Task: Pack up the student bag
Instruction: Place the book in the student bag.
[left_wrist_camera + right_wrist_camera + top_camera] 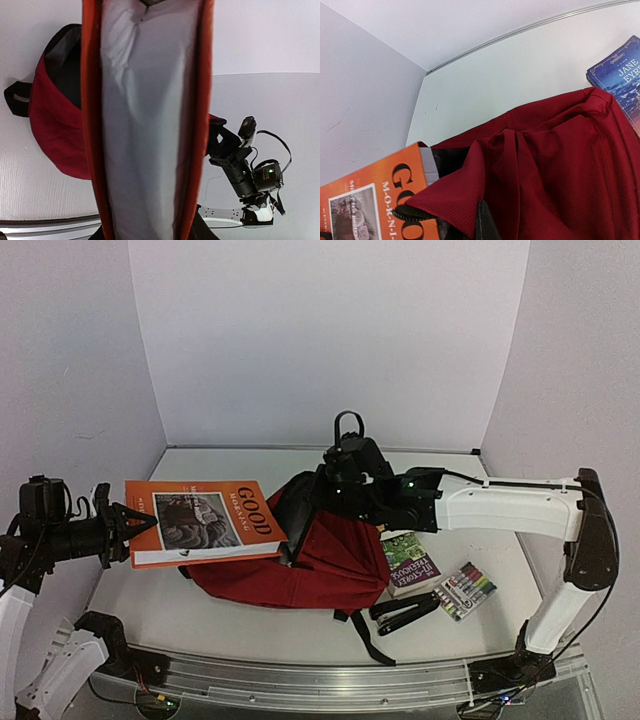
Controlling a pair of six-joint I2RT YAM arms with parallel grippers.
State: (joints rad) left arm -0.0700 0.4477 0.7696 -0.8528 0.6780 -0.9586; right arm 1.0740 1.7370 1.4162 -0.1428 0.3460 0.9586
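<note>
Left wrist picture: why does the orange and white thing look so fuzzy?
Left wrist view: the book sits right at the lens, so it blurs; the bag behind looks sharper. Top view: the same book is crisp, its title readable.

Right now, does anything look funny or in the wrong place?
The orange book hangs in the air, flat in the left gripper, with only its far end at the opening of the student bag. Nothing looks spilled or broken.
</note>
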